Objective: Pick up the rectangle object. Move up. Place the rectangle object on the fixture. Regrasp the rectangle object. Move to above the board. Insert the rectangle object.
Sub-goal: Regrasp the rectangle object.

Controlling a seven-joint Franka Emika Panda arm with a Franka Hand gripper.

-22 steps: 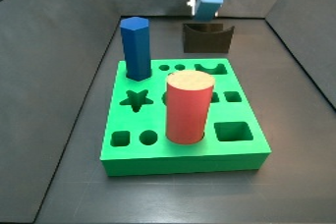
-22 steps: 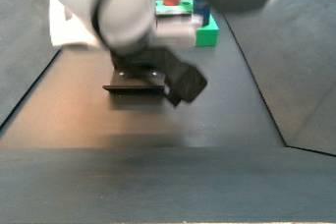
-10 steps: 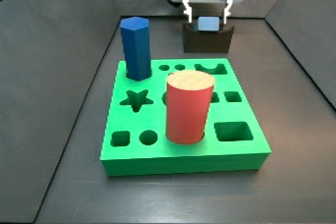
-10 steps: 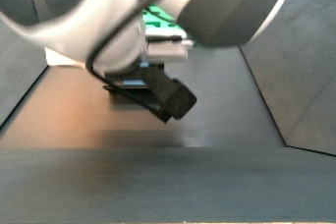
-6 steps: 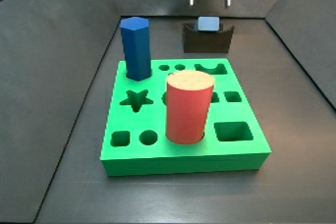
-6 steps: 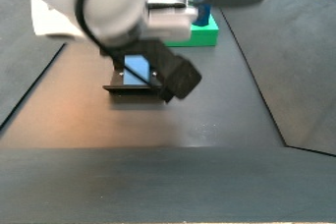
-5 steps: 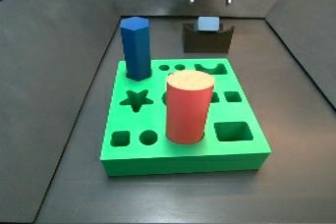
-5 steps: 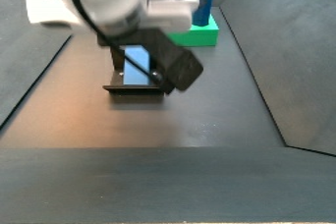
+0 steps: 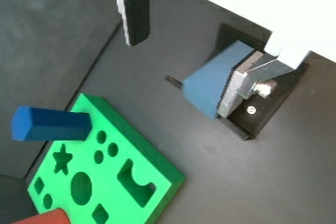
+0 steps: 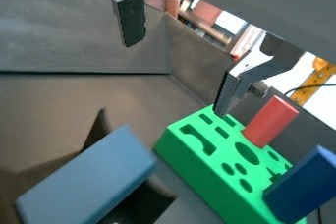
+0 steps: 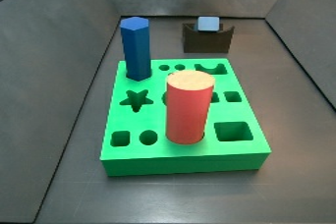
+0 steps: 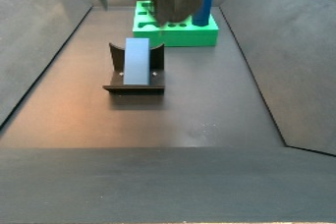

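— On the fixture (image 12: 133, 83), what rests?
— The rectangle object (image 12: 137, 59), lying in the notch (free of any grip).
— And the gripper (image 9: 195, 36)?
— High above it, fingers (image 10: 129, 17) spread apart, holding nothing.

The rectangle object (image 12: 137, 60) — a plain grey-blue block with flat sides — lies cradled in the notch of the fixture (image 12: 133, 87), a small dark bracket on the black floor. In a side view the block (image 11: 207, 24) shows end-on above the fixture (image 11: 206, 40). The board (image 11: 184, 120), a thick bright green plate with star, round and square cut-outs, lies flat just beside the fixture. The gripper (image 9: 197, 41) hangs above the block, fingers (image 9: 134, 14) spread and empty
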